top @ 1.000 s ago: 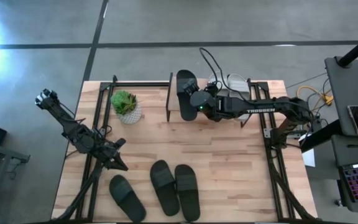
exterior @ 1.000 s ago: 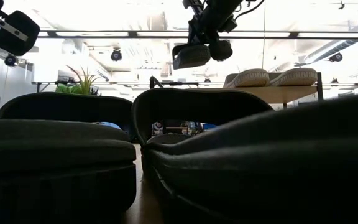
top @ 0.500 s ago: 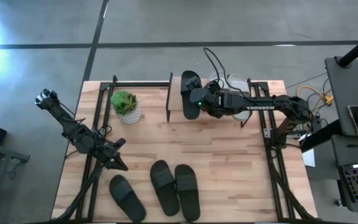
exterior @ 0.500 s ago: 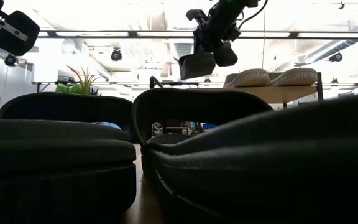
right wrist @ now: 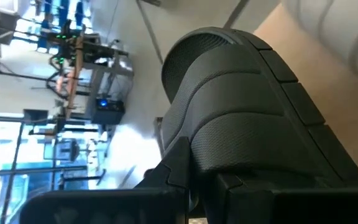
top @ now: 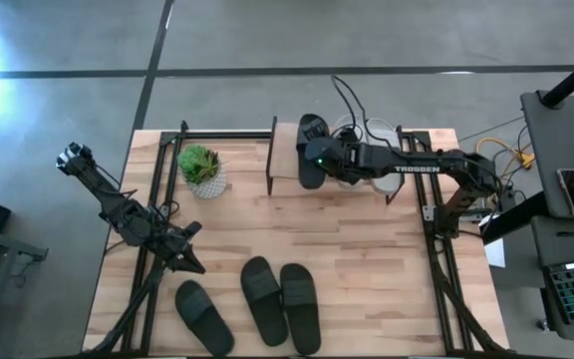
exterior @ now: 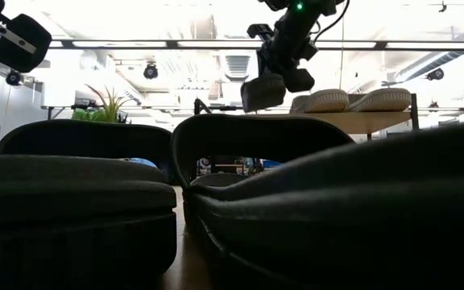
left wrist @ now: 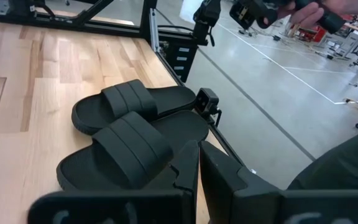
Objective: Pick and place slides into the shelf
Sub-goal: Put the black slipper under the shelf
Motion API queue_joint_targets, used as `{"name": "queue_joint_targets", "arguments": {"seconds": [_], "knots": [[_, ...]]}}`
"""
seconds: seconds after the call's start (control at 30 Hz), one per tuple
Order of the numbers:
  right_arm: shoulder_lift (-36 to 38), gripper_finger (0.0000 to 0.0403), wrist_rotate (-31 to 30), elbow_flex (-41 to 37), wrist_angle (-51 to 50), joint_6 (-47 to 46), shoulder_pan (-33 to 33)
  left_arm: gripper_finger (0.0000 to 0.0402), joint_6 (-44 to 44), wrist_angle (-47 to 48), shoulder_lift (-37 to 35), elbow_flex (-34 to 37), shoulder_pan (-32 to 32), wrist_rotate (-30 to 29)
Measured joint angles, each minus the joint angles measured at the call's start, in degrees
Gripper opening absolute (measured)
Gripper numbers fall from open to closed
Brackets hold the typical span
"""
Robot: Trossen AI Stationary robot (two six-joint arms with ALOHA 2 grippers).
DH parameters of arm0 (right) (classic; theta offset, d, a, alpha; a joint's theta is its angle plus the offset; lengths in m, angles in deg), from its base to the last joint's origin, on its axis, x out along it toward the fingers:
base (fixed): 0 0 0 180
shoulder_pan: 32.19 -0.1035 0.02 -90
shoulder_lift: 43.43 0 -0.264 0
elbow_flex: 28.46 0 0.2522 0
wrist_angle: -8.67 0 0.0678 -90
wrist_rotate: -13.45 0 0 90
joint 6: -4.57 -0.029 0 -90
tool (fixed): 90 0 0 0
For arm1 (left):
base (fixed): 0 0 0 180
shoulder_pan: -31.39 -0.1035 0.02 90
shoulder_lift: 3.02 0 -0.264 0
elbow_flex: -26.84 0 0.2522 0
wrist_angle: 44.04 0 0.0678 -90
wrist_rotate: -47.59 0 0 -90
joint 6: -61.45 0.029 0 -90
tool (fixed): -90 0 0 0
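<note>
The left arm waits low at the bench's (top: 367,259) left side. Its left end effector (top: 189,261) is closed and holds nothing, near three black slides (top: 267,299) lying at the front. The right arm reaches across the back of the bench, over the shelf (top: 285,160). Since a second ago it has moved farther over the shelf. The right end effector (top: 319,160) is clamped on a black slide (top: 311,150), held above the shelf top, beside two grey slides (exterior: 353,100).

2 dark arms; right arm (top: 422,167) w/ white "TROSSEN" lettering.
</note>
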Motion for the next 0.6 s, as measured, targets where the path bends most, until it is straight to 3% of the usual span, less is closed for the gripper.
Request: {"name": "queue_joint_targets", "arguments": {"seconds": [0.6], "knots": [[0.00,0.0013,-0.07,0.02,-5.22,-1.22,1.79,0.0002,-0.07,0.30,-0.07,0.64,0.01,-0.20]]}}
